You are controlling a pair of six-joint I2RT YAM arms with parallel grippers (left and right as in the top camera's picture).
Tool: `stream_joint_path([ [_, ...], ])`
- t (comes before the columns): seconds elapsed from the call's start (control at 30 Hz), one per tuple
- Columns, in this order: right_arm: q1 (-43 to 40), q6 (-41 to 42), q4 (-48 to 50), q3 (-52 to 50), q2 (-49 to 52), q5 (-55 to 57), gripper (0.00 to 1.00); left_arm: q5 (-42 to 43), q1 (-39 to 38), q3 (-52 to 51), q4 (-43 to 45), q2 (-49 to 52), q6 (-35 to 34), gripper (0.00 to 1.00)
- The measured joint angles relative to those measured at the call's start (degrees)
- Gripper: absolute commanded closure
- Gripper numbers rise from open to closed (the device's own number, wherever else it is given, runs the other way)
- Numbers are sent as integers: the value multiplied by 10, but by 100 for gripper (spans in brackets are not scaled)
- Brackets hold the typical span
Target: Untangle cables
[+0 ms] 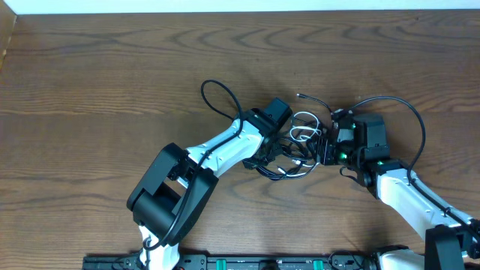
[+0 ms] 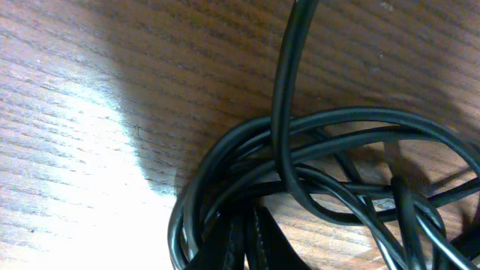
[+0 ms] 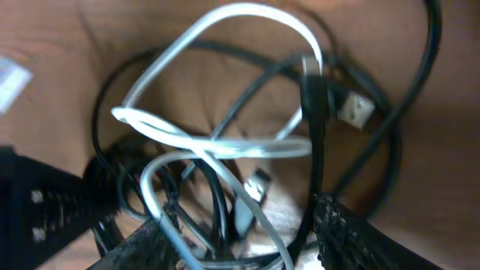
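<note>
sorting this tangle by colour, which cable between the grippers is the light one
The white cable. Its pale loops stand out, while the black cables tangled with it are all dark.

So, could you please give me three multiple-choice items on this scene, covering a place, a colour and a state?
1. Where does the cable bundle lie?
A. Between the left arm and the right arm.
B. In the far-left corner.
C. Hanging off the front edge.

2. What colour is the light cable in it?
A. Red.
B. White.
C. Yellow.

3. How does the right end effector stand?
A. Shut, away from the cables.
B. Out of view.
C. Open, fingers either side of cables.

Answers: 1 A, the overhead view shows it there; 2 B, white loops cross the black cables; 3 C, its wrist view shows the fingers apart.
</note>
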Motion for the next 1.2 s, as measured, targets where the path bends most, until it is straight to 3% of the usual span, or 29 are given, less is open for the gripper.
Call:
stream_joint_path([
  [0.27,1,0,0,0,0,-9,53,0,0,0,0,0,0,92],
  [0.37,6,-2,-7,0,3,-11,68,0,0,0,0,0,0,92],
  [0.47,14,-3,-7,0,17,-11,99,0,0,0,0,0,0,92],
  [0.77,-5,-4,-18,5,24,-91,99,0,0,0,0,0,0,92],
  [1.03,-188,48,-56,105,-88,-306,99,0,0,0,0,0,0,92],
  [1.2,-293,63,-57,167,-146,-352,98,-1,0,0,0,0,0,92],
])
